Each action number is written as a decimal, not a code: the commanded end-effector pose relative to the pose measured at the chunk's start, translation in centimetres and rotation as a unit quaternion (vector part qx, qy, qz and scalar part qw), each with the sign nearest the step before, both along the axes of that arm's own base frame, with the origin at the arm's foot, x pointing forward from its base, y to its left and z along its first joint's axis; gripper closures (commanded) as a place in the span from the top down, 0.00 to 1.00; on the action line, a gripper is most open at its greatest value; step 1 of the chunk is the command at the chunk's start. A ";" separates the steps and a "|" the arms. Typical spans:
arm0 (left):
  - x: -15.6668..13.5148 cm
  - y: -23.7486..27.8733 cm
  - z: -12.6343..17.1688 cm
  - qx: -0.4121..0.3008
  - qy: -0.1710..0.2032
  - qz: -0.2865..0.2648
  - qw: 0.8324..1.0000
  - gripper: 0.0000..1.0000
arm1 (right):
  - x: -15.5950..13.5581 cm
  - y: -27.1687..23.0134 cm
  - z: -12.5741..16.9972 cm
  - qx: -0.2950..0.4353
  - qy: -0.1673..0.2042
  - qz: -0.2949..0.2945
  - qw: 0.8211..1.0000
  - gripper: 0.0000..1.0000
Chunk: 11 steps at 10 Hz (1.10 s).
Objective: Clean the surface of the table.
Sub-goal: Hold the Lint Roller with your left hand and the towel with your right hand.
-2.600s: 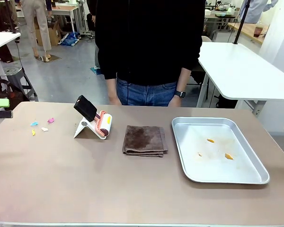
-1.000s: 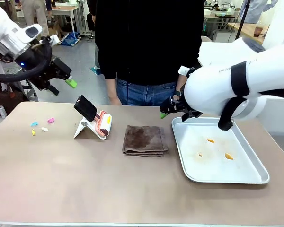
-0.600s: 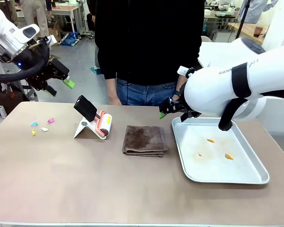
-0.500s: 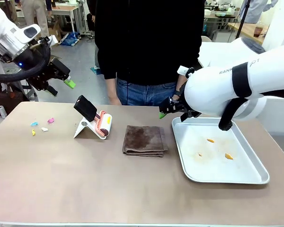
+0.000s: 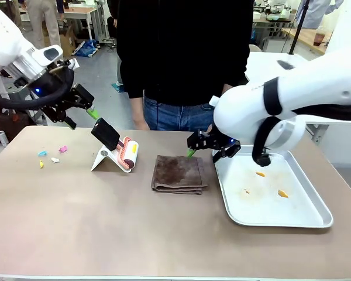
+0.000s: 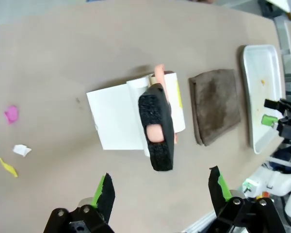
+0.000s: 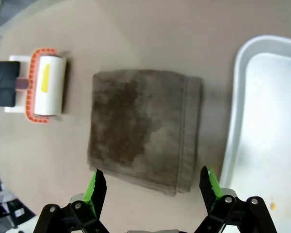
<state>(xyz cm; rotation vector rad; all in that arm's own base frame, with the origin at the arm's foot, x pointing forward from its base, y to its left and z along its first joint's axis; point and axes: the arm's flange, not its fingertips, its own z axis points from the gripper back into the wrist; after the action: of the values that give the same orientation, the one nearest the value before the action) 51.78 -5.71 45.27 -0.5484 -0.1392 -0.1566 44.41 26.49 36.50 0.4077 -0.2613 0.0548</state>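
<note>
Across the front view: table [image 5: 164, 234], wide, with a matte brownish-taupe top and a thin pale edge, spanning the picture between the robot and a person standing at the far side. On it, left to right: small coloured paper scraps [image 5: 51, 155] near the left end; lint roller [image 5: 127, 153] propped on its white stand; folded brown cloth [image 5: 178, 174], flat, near the middle; metal tray [image 5: 281, 224] at the right, with a few orange crumbs [image 5: 260, 174] inside. Left gripper [image 5: 82, 118] hangs in the air up and left of the roller, jaws apart, empty. Right gripper [image 5: 206, 152] hovers by the cloth's far right corner, just beside the tray, jaws apart, empty. Left wrist view: left gripper [image 6: 161, 191] spread wide, looking down on the lint roller [image 6: 156, 126], well clear of it; paper scraps [image 6: 11, 114] off to one side on bare tabletop. Right wrist view: right gripper [image 7: 153, 187] open above the brown cloth [image 7: 140, 126], not touching; metal tray [image 7: 233, 121] alongside. Status, by judgement: cleaning not yet begun. The scraps lie loose, the cloth is folded and the roller is parked. Picking up a tool and clearing the surface are both left to do. Tabletop looks smooth and dry, unmarked apart from the scraps.
</note>
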 end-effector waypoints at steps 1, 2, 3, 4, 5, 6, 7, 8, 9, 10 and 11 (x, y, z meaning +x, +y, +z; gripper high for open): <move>0.4 -0.7 0.8 0.005 0.008 0.015 1.000 1.00 | 1.7 1.3 -1.0 -0.001 0.027 0.004 1.000 1.00; 0.9 -1.2 0.2 0.000 0.014 0.024 1.000 1.00 | 2.0 2.3 -2.1 -0.042 0.040 -0.016 0.998 1.00; 1.3 -1.5 -0.5 -0.002 0.018 0.015 1.000 1.00 | 2.0 3.2 -2.8 -0.055 0.045 -0.008 0.997 1.00; 1.5 -1.8 -1.1 -0.003 0.022 0.011 1.000 1.00 | 2.0 3.8 -3.1 -0.070 0.047 -0.012 0.996 1.00; 1.7 -1.7 -1.9 -0.007 0.033 0.007 0.999 1.00 | 2.0 4.4 -3.3 -0.080 0.045 -0.011 0.996 1.00; 1.9 -1.8 -2.4 -0.012 0.036 0.011 0.999 1.00 | 1.9 4.9 -3.4 -0.091 0.046 -0.006 0.995 1.00; 1.9 -1.7 -2.7 -0.021 0.036 0.011 0.999 1.00 | 1.9 5.2 -3.6 -0.098 0.047 -0.006 0.994 1.00; 2.0 -1.4 -2.9 -0.027 0.037 0.018 0.999 1.00 | 2.1 5.4 -3.7 -0.111 0.050 -0.011 0.993 1.00; 2.1 -1.2 -3.2 -0.030 0.038 0.023 0.999 1.00 | 2.2 5.6 -3.9 -0.124 0.053 -0.009 0.991 1.00; 2.4 -1.3 -3.5 -0.032 0.042 0.026 0.998 1.00 | 2.4 5.9 -4.0 -0.131 0.053 -0.009 0.990 1.00; 2.6 -1.3 -3.8 -0.035 0.048 0.022 0.998 1.00 | 2.7 6.4 -4.2 -0.144 0.052 -0.016 0.988 1.00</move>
<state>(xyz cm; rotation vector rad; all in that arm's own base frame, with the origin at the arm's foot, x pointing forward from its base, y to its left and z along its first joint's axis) 53.74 -6.98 41.49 -0.5988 -0.0665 -0.0847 46.26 31.06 32.34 0.1688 -0.1468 0.0714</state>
